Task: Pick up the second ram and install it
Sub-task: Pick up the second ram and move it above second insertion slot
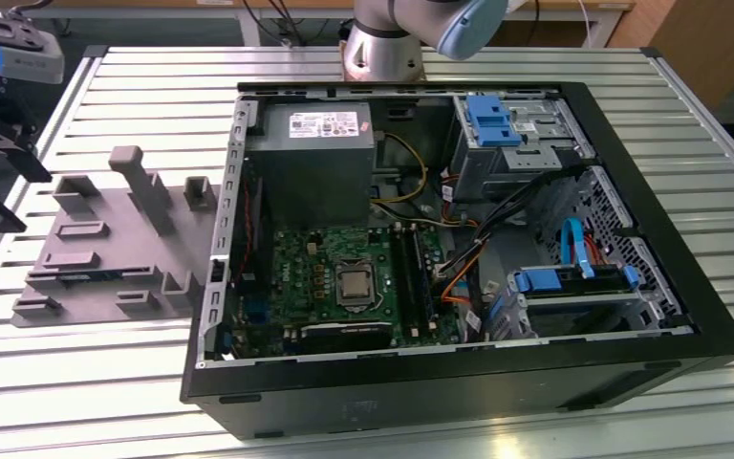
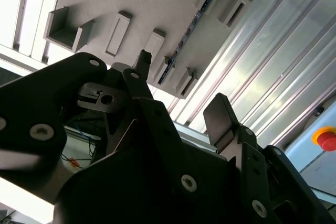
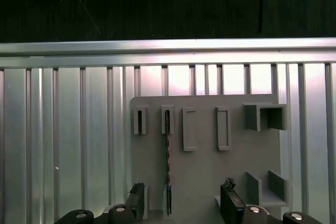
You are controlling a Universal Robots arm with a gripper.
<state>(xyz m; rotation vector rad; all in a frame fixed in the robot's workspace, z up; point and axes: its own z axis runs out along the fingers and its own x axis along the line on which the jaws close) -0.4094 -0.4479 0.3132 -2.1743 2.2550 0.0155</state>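
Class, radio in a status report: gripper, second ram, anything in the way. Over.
Gripper open, empty, near the holder tray. Second ram on edge in its tray slots, not grasped. Nothing seen between them.

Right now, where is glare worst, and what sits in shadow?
First wrist view: the slatted table glares white along its edge, blackness beyond. Second wrist view: the end effector is a dark silhouette against bright slats. Exterior view: the computer case interior is evenly lit.
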